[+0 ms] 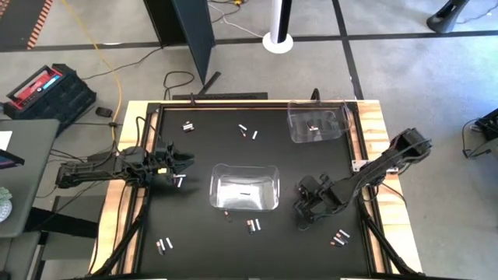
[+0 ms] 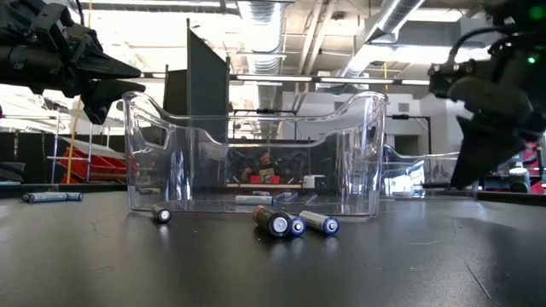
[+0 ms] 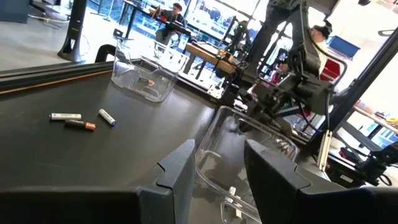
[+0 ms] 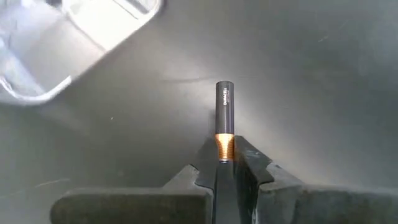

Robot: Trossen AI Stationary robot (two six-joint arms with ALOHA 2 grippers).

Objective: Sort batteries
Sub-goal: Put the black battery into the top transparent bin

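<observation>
While the left arm waits stretched out flat from the table's left side, the right arm reaches in from the right edge, bent at the elbow, its wrist tipped down toward the black table (image 1: 311,167). The right pincer (image 4: 225,160) is low over the table, clamped on the copper end of a dark battery (image 4: 224,115). The battery sticks straight out ahead of the fingertips, its black body clear of them. Small white lettering runs along the black body, and it appears to read DURACELL, though the finer print beside it is too small to read.

Off to one side ahead of this pincer lies the corner of a clear bin (image 4: 74,37), near but not touching the held battery. From above, that near bin (image 1: 245,187) sits just beside the right pincer (image 1: 305,208), between the two arms, with a pale battery lying inside it. A few loose batteries (image 1: 339,237) lie close behind the pincer toward the table's near edge.

The left pincer (image 1: 185,162) hovers level above the table with its fingers (image 3: 180,174) apart, holding nothing. The near bin is just ahead of it, and three loose batteries (image 3: 81,119) lie farther off to its side, with a second clear bin (image 3: 144,78) well beyond them.
</observation>
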